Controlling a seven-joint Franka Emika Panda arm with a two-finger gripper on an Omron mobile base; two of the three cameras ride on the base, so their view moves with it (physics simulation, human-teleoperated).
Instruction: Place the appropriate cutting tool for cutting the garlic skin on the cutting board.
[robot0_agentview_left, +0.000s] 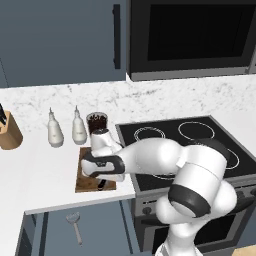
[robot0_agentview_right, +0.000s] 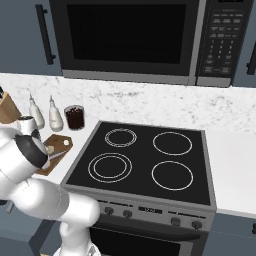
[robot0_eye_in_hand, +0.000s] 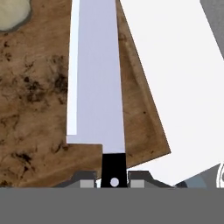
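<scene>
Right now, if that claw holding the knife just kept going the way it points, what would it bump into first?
Probably the cutting board: the gripper looks down onto it, and the knife it holds would touch first. How much gap remains is unclear.

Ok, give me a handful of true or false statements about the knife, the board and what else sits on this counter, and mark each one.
1. The knife lies over the cutting board, its black handle between the fingers of the tool. True.
2. The garlic is on the stove. False: it sits on the board, near the blade's far end in the hand view.
3. A dark filled glass stands on the counter behind the board. True.
4. Two white bottles stand to the right of the stove. False: they stand left of it, beside the glass.
5. The knife block rests on the cutting board. False: it stands apart at the counter's far left.
</scene>
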